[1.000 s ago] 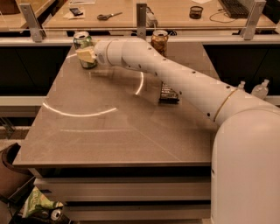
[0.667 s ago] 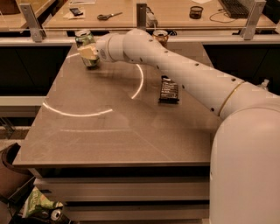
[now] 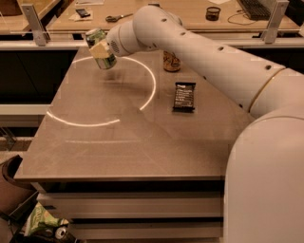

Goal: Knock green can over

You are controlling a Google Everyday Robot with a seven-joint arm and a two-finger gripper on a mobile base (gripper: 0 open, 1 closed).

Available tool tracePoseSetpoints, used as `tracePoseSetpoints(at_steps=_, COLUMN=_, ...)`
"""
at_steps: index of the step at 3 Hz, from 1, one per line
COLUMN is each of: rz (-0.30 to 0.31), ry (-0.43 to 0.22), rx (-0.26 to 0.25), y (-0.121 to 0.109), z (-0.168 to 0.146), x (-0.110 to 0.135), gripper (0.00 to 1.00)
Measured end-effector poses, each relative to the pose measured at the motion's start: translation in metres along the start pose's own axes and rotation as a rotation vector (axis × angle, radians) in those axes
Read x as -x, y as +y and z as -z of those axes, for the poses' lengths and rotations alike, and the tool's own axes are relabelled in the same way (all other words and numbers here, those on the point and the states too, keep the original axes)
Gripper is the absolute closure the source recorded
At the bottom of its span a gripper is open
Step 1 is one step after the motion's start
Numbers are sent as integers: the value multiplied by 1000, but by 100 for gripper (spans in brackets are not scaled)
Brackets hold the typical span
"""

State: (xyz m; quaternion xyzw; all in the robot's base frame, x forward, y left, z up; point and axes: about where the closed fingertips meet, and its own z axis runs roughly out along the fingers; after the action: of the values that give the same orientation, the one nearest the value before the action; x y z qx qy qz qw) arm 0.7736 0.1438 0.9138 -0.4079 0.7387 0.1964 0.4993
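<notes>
Your gripper [image 3: 99, 50] is in the upper left of the frame, at the far left corner of the table [image 3: 118, 142], pressed against the middle of the green can [image 3: 107, 62]. It is clamped on the can. The green can is tilted, its silver top leaning toward the upper left and its base lower and to the right, just above its own faint reflection on the tabletop. The arm [image 3: 213, 57] runs from the lower right of the frame up to that corner and crosses in front of the orange-brown can [image 3: 172, 63], which stands upright near the far edge, right of the green can and well apart from it; only its lower part shows under the arm. A dark snack bar [image 3: 184, 96] lies flat at centre right, below the orange-brown can, apart from both cans. A bright curved reflection [image 3: 151, 90] sweeps over the tabletop between the snack bar and the green can. Nothing stands between the gripper and the green can. On the desk behind, at the top of the frame, you can see scissors [image 3: 116, 18] and a small black cup [image 3: 213, 13]; a green bag [image 3: 40, 222] sits on the floor at lower left. Compared with a moment ago, the green can looked upright at that corner and now leans, the arm has swung higher across the orange-brown can, and the snack bar has stayed put
</notes>
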Motion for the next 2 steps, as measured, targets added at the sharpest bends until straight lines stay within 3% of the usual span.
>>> tracePoseSetpoints(at_steps=2, rz=54, ry=270, rx=-18, y=8, z=32, x=-6, gripper=100)
